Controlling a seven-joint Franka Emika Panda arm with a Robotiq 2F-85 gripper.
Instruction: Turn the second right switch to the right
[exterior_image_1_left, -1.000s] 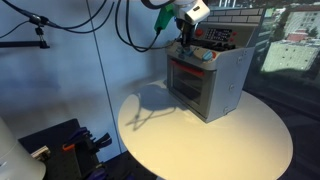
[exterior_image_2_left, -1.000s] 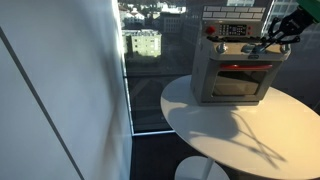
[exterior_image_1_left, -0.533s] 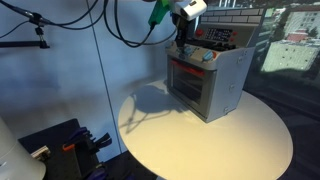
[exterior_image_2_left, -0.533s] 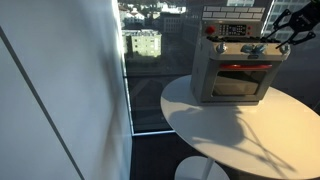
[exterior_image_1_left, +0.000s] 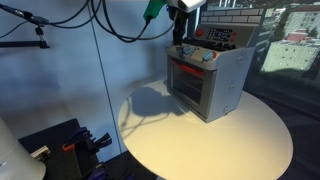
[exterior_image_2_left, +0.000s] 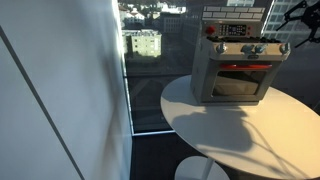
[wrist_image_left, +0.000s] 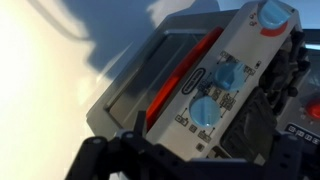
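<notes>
Upper right of the wrist view: control panel (wrist_image_left: 235, 75) of the toy oven (exterior_image_1_left: 210, 85), a diagonal row of blue knobs. Target is probably the middle blue knob (wrist_image_left: 228, 70), though which end counts as right is hard to tell. The oven sits on the round table (exterior_image_1_left: 200, 140), towards the upper right of an exterior view.

Gripper (wrist_image_left: 190, 160) hangs above the panel, apart from every knob. Its jaws look spread, with nothing between them and touching nothing.

To do the step well:
- Centre the jaws over that one knob, clear of its neighbours.
- Descend straight and close on its rim.
- Rotate about the knob's own axis, gently. The oven looks light and could skid on the table.
</notes>
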